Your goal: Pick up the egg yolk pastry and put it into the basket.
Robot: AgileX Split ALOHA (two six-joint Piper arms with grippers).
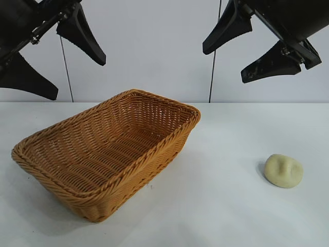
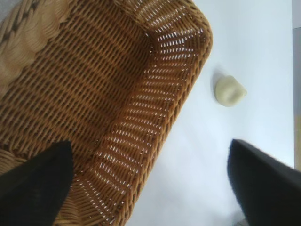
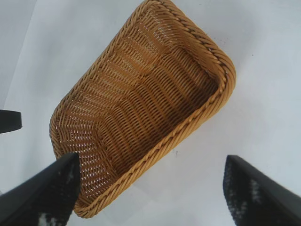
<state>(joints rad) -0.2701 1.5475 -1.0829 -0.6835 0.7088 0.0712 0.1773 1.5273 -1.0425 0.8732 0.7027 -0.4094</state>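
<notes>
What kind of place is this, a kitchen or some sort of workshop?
Most likely a robot test bench, not a kitchen. A plain white table before a bare wall holds only a wicker basket and a pastry, with the left gripper and right gripper hanging open above.

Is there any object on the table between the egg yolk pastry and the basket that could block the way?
No. Only bare white table lies between the egg yolk pastry and the basket, and the basket is empty.

Egg yolk pastry (image 1: 283, 170) lies right of basket (image 1: 77, 198).
</notes>
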